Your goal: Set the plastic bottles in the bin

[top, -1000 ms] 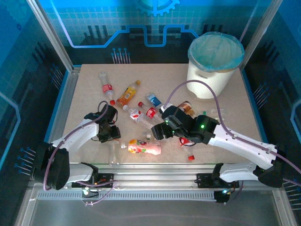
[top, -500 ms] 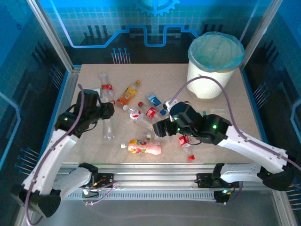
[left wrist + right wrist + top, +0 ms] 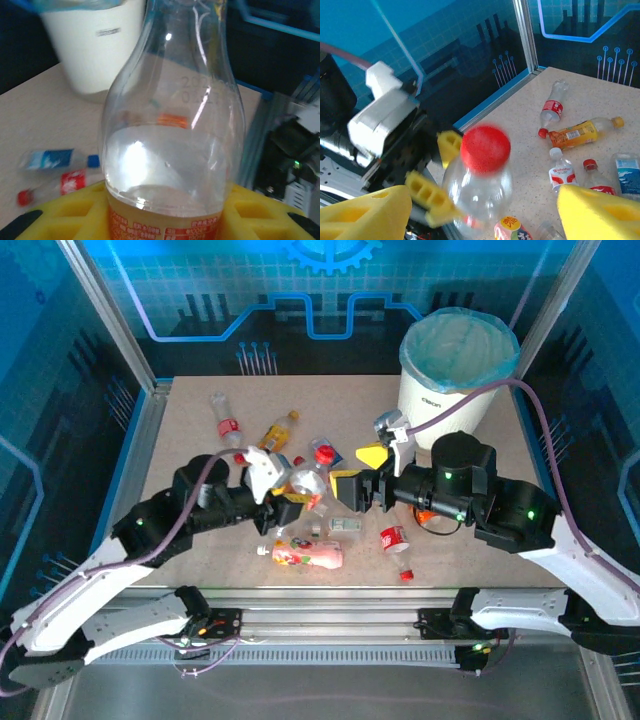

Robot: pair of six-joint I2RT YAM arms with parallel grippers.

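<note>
Here, left end effector gripping clear bottle, right end effector agape.

**Layout of the table at the moment shown.** Left claw and right claw face each other above the middle of the table. The held bottle sits between the left claw's fingers, cap uppermost. Its cap lies just ahead of the right claw's wide-apart fingers, untouched.

Beyond the left claw lie the far-left bottle and, to its right, the far-middle bottle. On the near side, the near bottle lies before the left claw, and the near-right bottle before the right claw. The bin stands beyond the right claw, at the table's far right corner.
</note>
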